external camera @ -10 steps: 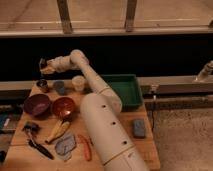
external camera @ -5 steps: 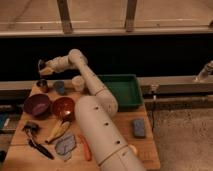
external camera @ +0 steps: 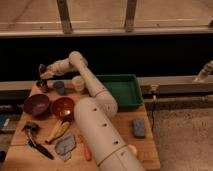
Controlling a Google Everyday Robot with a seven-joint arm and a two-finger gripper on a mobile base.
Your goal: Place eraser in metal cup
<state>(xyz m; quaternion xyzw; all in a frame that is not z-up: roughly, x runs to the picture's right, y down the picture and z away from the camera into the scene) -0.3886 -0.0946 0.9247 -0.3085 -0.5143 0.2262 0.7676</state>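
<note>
My gripper (external camera: 43,73) is at the back left corner of the wooden table, at the end of my long white arm. It is shut on the eraser (external camera: 47,75), a tiny tan-yellow chunk that shows between the dark fingers. The metal cup (external camera: 41,85), small, dark and shiny, stands right below the gripper. The gripper hangs above the cup's rim.
A blue-grey cup (external camera: 59,87) and a white cup (external camera: 78,83) stand right of the metal cup. A purple bowl (external camera: 36,105) and a red bowl (external camera: 63,108) sit in front. A green tray (external camera: 124,90), a blue-grey block (external camera: 139,128), a banana (external camera: 58,130) and a grey cloth (external camera: 65,146) also lie on the table (external camera: 150,150).
The gripper has moved a little left and down with the eraser and now hangs over the metal cup.
</note>
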